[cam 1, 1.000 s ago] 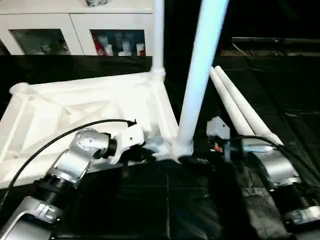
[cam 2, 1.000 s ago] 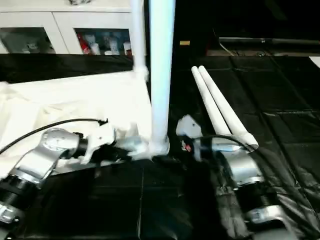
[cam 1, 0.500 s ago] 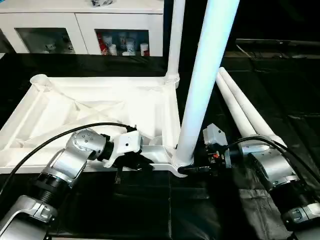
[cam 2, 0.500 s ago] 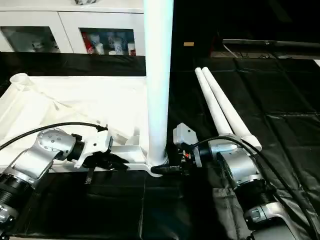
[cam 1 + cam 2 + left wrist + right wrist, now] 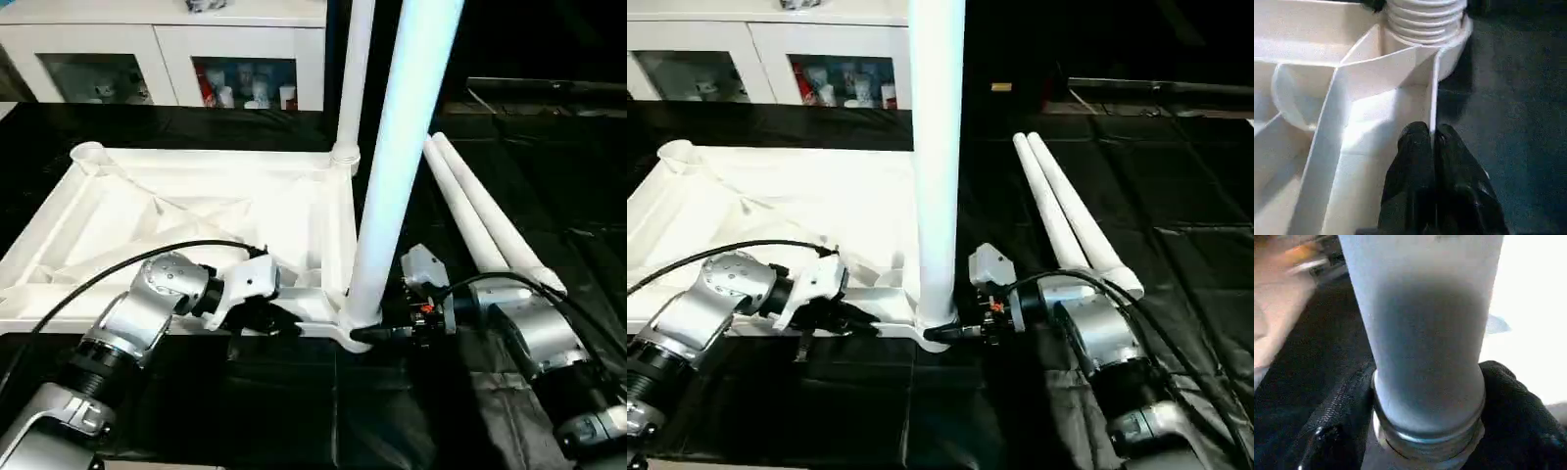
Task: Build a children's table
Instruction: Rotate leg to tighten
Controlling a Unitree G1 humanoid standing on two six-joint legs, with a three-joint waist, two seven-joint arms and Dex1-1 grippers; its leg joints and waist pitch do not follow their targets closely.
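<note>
The children's table top (image 5: 196,211) lies upside down, ribs up. One leg (image 5: 353,88) stands in the far right corner socket. A second leg (image 5: 397,166) stands upright in the near right socket. My right gripper (image 5: 377,333) is shut on this leg's base, with a black finger (image 5: 1513,401) pressed on each side just above the thread. My left gripper (image 5: 260,318) is shut on the top's near rim wall (image 5: 1434,98), which is pinched between its fingers (image 5: 1413,161) close to that socket. Two more legs (image 5: 480,215) lie side by side on the black mat to the right.
A white glass-door cabinet (image 5: 167,59) stands along the back. Black matting (image 5: 549,176) covers the floor around the work. The top's far left corner socket (image 5: 86,153) has no leg in it. A black cable (image 5: 118,269) arcs over my left forearm.
The head camera has shifted and steadied. My right gripper's fingers have closed in onto the base of the near leg. The left gripper keeps its hold on the rim.
</note>
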